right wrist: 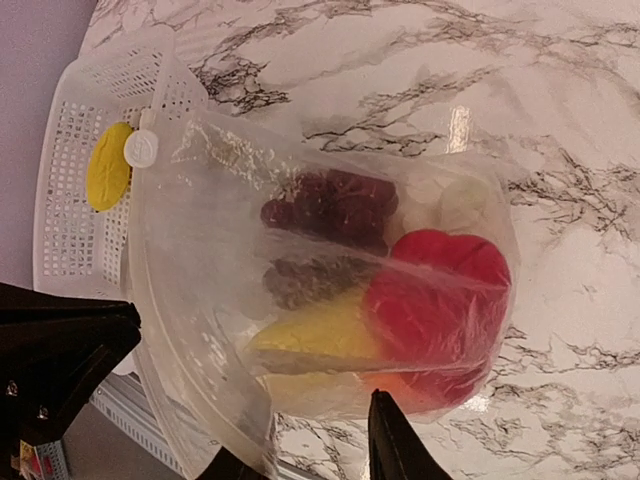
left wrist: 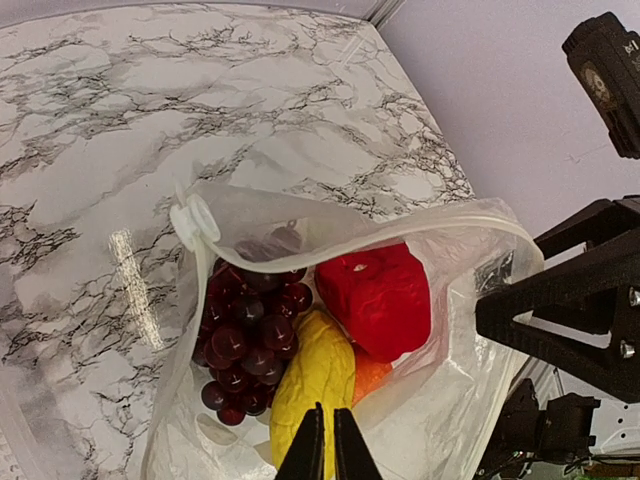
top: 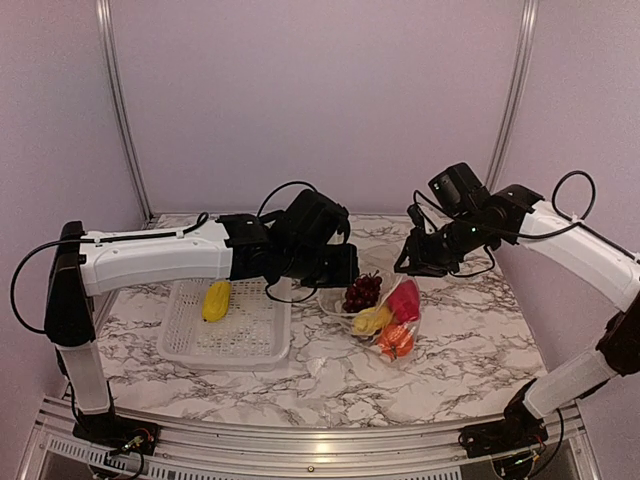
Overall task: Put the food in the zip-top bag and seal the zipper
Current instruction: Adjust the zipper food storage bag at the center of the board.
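**Marble-Look Table in a Pale Lilac Enclosure**

The table (top: 470,350) has a white top veined with grey and black, glossy enough to show a streak of glare (left wrist: 135,290) from light overhead; a plain lilac back wall (top: 320,100) rises behind it, matte and evenly lit; similar panels close in the left side (top: 40,120) and the right side (top: 590,90); two slim metal posts (top: 118,110) stand at the rear corners, leaning slightly outward; a ribbed metal rail (top: 300,440) runs along the near edge.
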Robot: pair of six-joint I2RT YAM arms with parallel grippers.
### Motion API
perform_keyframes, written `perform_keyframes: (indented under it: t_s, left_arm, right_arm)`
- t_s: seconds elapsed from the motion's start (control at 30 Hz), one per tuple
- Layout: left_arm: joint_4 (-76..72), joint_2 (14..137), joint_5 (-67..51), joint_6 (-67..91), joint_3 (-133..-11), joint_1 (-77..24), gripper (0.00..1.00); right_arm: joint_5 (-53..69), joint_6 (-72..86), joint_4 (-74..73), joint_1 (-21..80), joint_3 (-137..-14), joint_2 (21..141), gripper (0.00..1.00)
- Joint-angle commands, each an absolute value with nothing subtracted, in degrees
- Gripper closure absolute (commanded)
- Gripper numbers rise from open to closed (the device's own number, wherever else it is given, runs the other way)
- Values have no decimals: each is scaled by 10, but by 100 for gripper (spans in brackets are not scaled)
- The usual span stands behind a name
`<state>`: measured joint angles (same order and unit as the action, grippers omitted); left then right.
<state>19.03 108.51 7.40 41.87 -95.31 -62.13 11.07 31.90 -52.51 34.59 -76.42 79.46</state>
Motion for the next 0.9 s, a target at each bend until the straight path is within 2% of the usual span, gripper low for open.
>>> perform_keyframes:
  t_s: [0.0,0.07,0.13,0.2,0.23,0.33,0.47,0.67,0.87]
  left_arm:
    - [180,1089,72,412,-963,-618,94]
    - [183,1085,77,409,-957,-618,94]
    - [186,1076,83,404,-949,-618,94]
    - [194,1061,100,398,-941,-618,92]
    - [202,1052,113,396,-936,-618,88]
    - [247,1024,182,406,-917,-616,64]
    - [253,1008,168,417,-871,-591,52]
    - [233,1041,79,372,-870,-578,48]
    - [256,1096,23,343,-915,-574,50]
  right_arm:
    - [87,302,-522,342,-803,817,71]
    - [97,301,-501,342,-804,825,78]
    - [103,303,-495,342,-814,837,91]
    - [105,303,-504,344,-838,853,100]
    - [104,301,-509,345,-850,858,100]
    - [104,298,-530,347,-881,866,100]
    - [110,296,-555,351,-900,860,100]
    - [114,297,-575,355,-901,845,100]
    - [114,297,-577,356,-893,843,100]
